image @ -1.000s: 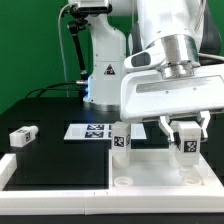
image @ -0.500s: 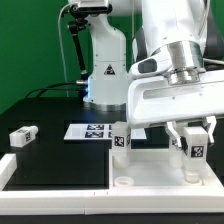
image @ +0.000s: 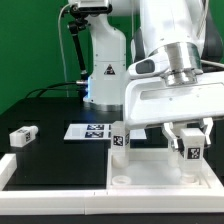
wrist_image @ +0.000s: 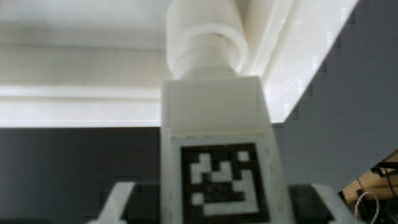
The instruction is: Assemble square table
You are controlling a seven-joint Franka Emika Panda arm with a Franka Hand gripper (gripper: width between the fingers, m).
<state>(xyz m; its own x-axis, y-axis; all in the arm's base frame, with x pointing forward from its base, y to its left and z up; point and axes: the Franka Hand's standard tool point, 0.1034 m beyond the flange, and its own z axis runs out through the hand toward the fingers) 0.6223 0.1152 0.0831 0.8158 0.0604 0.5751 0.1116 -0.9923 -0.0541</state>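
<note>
Gripper (image: 190, 137) points down at a tilt, its fingers clamped on an upright leg block (image: 192, 151) over the square top (image: 150, 166), exterior view's right. It is slightly lower than half a second ago.

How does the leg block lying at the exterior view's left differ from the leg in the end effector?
The loose leg block lies on its side on the black table, untouched. The held leg stands upright in the end effector, over the square top. Both are white with a black-and-white tag.
</note>
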